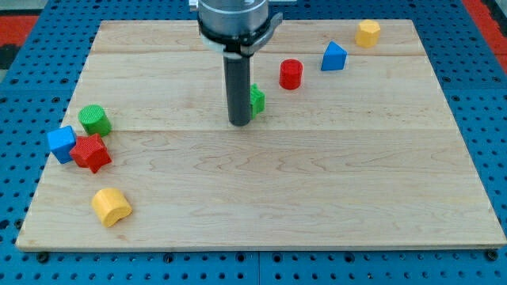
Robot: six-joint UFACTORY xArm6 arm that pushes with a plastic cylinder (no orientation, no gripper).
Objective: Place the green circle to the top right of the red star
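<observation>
Moving: my tip (240,123) mid-board, beside half-hidden green block (257,99); green circle (94,119) just above red star (91,152); no hand fitted.

Circle (94,119) just above star (91,153) — cube (62,144) at star's left.

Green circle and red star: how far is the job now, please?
Already done, it seems: the green circle sits just above the red star, slightly toward the view's right, nearly touching it. In hand: nothing with that pair; my tip is moving mid-board, right beside a partly hidden green block, far from both. Left: perhaps a small nudge of the circle further to the view's right.
</observation>
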